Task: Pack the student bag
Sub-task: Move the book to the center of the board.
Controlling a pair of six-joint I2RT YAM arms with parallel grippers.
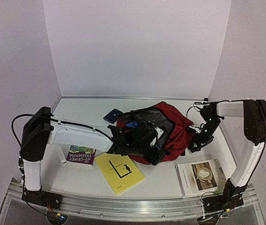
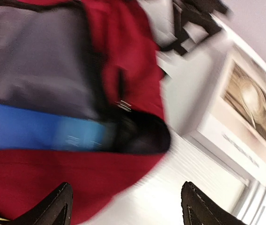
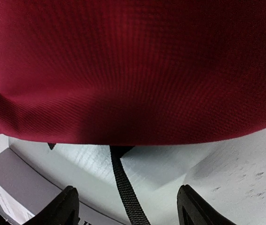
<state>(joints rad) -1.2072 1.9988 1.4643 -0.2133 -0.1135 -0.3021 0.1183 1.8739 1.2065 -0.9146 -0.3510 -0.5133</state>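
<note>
From my seat I'd call the packing only begun. The student bag [image 1: 173, 129] lies on its side a little right of centre in the top view, its mouth turned toward the left. Through the left wrist camera I look into that mouth and see the grey lining [image 2: 34, 61] with one blue item [image 2: 39, 126] already inside, too blurred to name. The rest lies outside: a yellow book [image 1: 120, 172] at lower centre, a purple-and-green book [image 1: 80, 155] at lower left, a white book [image 1: 202, 176] with a coffee picture at lower right, and a small dark blue item [image 1: 113, 115] just beside the bag's upper left edge. I judge at least the three books are left to load, and then perhaps zipping up. The left gripper [image 2: 126, 197] hovers at the bag's opening, fingers apart and nothing between them. The right gripper [image 3: 127, 197] is close against the red fabric on the bag's right side, fingers likewise spread and empty, a black strap [image 3: 123, 187] running across the table below it. The table [image 1: 86, 112] is plain matt white, boxed in by pale walls [image 1: 137, 47] at the back and both sides, with an aluminium rail [image 1: 133, 206] along the bottom edge carrying both bases.
</note>
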